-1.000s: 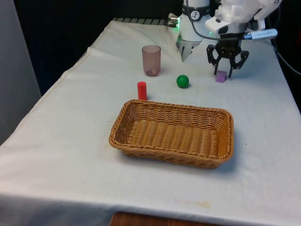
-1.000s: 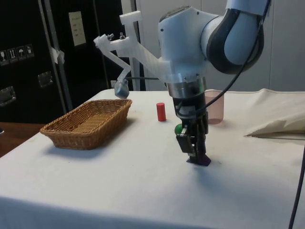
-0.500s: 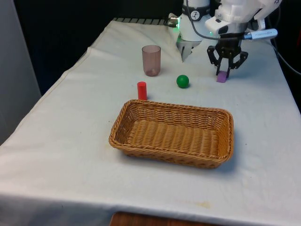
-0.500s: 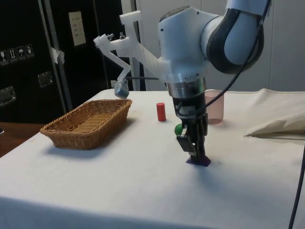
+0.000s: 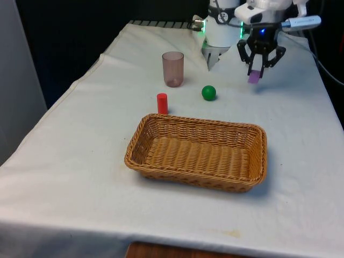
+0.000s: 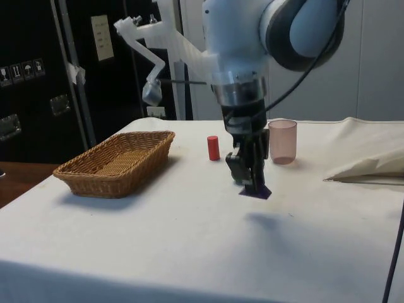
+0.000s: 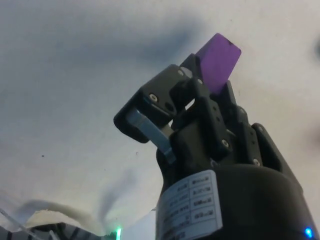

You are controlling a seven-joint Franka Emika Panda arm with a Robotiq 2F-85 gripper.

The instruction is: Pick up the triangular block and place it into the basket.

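A purple triangular block point(image 5: 254, 77) hangs above the cloth at the far right of the front view, with my gripper point(image 5: 257, 72) shut on it. From the side, the triangular block point(image 6: 255, 190) is lifted clear of the table, its shadow lying below it. In the wrist view the triangular block point(image 7: 217, 60) sticks out from between the closed fingers point(image 7: 165, 97). The wicker basket point(image 5: 140, 133) sits in the middle of the table, nearer the camera, with nothing in it. From the side the basket point(image 6: 107, 180) lies well apart from the gripper point(image 6: 249, 180).
A green ball point(image 5: 208, 92), a red cylinder point(image 5: 162, 103) and a translucent pink cup point(image 5: 173, 69) stand behind the basket, left of the gripper in the front view. In the side view a fold of cloth point(image 6: 369, 165) rises at the right.
My gripper closed on the purple block and lifted it off the cloth. The arm has risen a little; the other objects stayed put.
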